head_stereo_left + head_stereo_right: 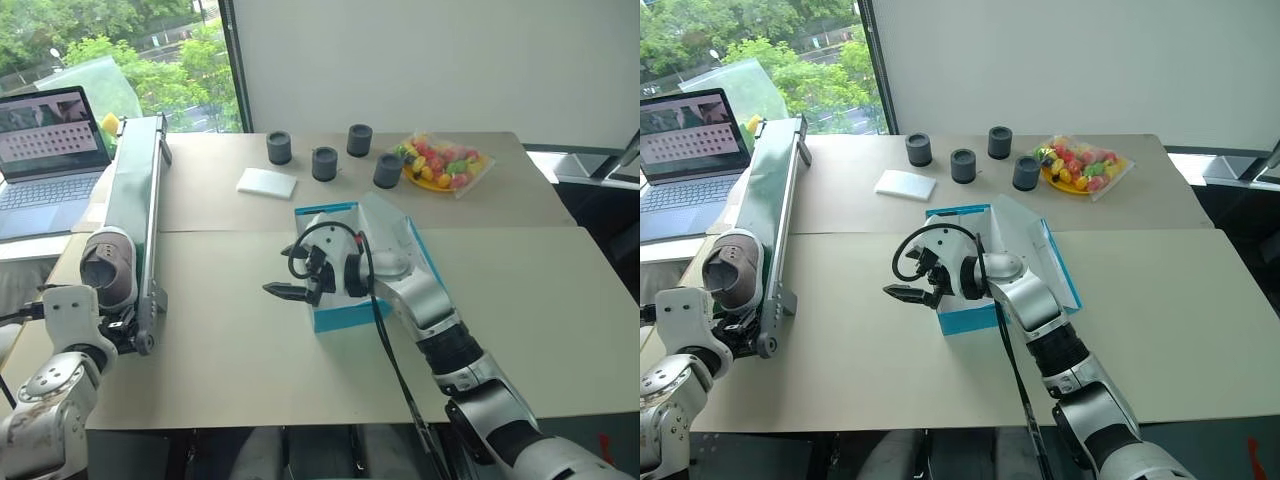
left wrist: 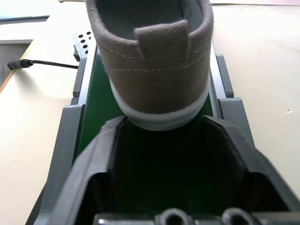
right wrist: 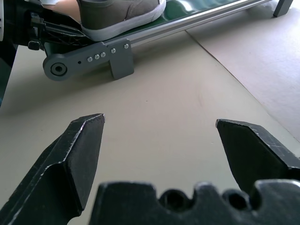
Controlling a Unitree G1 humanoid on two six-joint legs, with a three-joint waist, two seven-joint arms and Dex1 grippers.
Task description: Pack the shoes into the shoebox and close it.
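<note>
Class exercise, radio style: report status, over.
Right end effector open, empty, beside open shoebox. Left end effector around shoe heel on conveyor. Path clear.
</note>
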